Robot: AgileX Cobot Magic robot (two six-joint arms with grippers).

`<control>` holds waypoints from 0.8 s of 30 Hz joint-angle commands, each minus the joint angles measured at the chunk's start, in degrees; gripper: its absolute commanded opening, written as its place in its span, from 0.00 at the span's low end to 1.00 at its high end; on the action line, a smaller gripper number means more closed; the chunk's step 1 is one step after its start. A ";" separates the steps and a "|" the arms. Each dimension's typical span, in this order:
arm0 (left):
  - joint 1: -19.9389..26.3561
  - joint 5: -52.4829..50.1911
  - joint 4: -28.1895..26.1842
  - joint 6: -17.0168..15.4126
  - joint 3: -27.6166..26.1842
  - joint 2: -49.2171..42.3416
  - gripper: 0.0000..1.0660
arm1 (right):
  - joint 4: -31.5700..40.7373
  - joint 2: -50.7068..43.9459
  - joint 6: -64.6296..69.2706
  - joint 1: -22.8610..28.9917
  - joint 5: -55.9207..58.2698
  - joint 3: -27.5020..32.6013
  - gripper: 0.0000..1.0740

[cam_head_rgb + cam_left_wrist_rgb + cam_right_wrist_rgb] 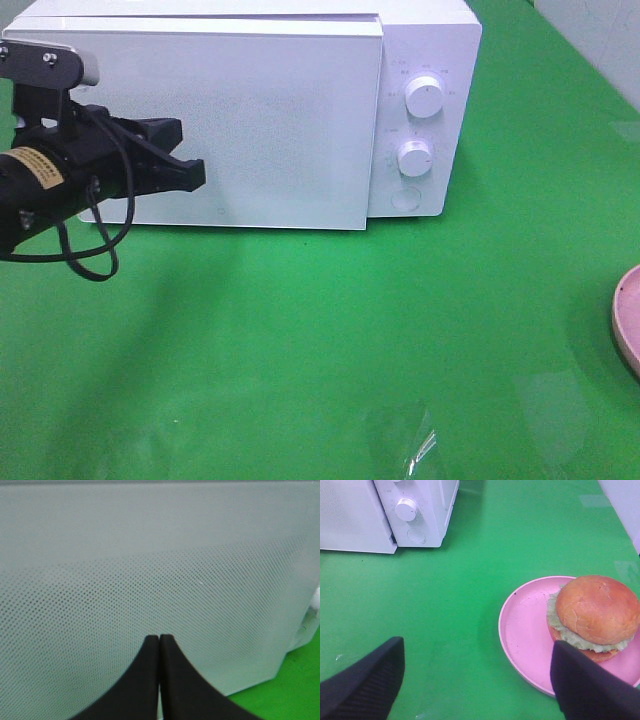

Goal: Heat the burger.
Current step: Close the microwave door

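The burger [597, 612], with a golden-brown bun and green lettuce, sits on a pink plate [525, 630] on the green table; the high view shows only the plate's rim [628, 320] at the right edge. My right gripper [477, 680] hovers open just short of the plate, one finger [590, 685] beside the burger and nothing between the fingers. The white microwave [425, 60] stands at the back. My left gripper [195, 172] is shut and empty, its tips [159, 639] pointing at the dotted microwave door [150, 570] from close by.
Two round knobs [424, 98] [414, 157] and a round button [404, 200] sit on the microwave's right panel [415, 510]. A green table [320, 350] spreads between the microwave and the plate. A shiny patch of clear film [415, 445] lies near the front edge.
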 commanded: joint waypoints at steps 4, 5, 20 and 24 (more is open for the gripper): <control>-2.46 0.97 -6.30 3.55 -5.44 3.50 0.00 | -0.11 -1.55 -0.52 -0.29 -0.63 0.11 0.70; -2.46 0.97 -6.30 3.55 -5.44 3.50 0.00 | -0.11 -1.55 -0.52 -0.29 -0.63 0.11 0.70; -3.67 6.82 -8.08 4.07 -18.56 10.37 0.00 | -0.11 -1.55 -0.46 -0.29 -0.63 0.11 0.70; -3.72 7.22 -8.25 4.07 -22.00 12.26 0.00 | -0.11 -1.55 -0.46 -0.29 -0.63 0.11 0.70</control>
